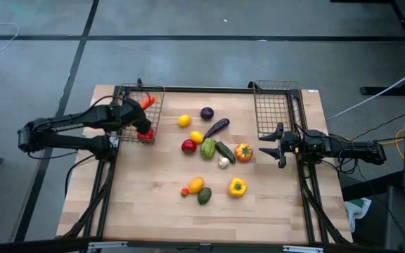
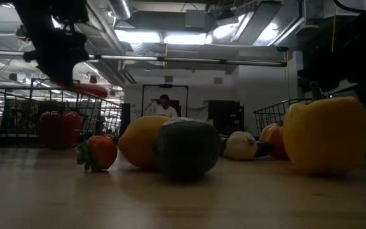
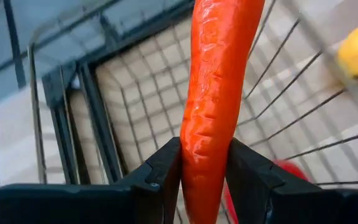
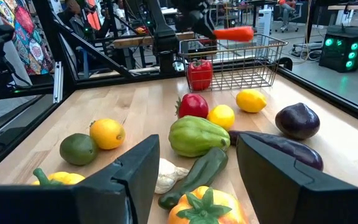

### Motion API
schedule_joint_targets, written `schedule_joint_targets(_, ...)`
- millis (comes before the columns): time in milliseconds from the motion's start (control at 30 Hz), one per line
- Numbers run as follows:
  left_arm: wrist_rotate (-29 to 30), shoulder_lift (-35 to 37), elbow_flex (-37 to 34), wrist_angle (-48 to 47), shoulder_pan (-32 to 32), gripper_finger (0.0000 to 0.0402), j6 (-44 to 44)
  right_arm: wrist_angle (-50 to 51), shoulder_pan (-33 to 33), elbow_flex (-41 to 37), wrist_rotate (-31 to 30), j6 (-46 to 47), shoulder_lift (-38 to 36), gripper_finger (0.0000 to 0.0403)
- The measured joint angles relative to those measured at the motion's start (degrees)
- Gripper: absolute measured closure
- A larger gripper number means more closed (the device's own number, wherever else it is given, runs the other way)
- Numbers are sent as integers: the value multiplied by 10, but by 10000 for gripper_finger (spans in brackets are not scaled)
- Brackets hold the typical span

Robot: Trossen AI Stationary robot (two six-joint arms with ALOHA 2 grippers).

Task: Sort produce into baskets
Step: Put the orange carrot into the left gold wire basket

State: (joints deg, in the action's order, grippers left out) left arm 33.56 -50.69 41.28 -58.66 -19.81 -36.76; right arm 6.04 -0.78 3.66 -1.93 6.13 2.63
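1. Carrot [image 3: 219, 93] is the piece in hand: long, bright orange-red, with shallow creases along its skin, pinched between the jaws of the left gripper [image 1: 145, 105] and held above the left basket [image 1: 159, 111].
2. A red pepper [image 1: 145, 135] sits inside that basket at its near end, beside the wire wall.
3. The left basket is dark thin wire mesh with an open top; the right basket [image 1: 273, 110] is of the same make and stands at the far right of the worktop.
4. The remaining produce lies loose between the baskets, including a lemon [image 1: 183, 120], a round purple piece [image 1: 207, 112], a long eggplant [image 1: 216, 127], a cucumber [image 1: 224, 151], an orange pepper [image 1: 243, 151], a yellow pepper [image 1: 237, 186] and an avocado [image 1: 204, 196].
5. The right gripper [image 1: 273, 144] is held level well above the worktop near the right basket, well apart from the produce, its jaws parted and holding nothing.
6. The worktop [image 1: 153, 190] is pale wood planks, framed by dark rails.
7. Beyond it the room shows a grey floor, ceiling strip lights and a person [image 2: 164, 107] far off in the background.
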Motion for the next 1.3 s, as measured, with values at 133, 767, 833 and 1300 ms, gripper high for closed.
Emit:
schedule_joint_targets(133,-24,0,-32,2,-11,290,-21,0,0,0,0,0,0,189)
schedule_joint_targets(767,-77,0,-100,10,-34,290,-42,0,0,0,0,0,0,189)
schedule_joint_targets(833,-77,0,-100,10,-34,290,-54,0,0,0,0,0,0,189)
schedule_joint_targets(1300,-76,0,-100,11,-86,290,-59,0,0,0,0,0,0,189)
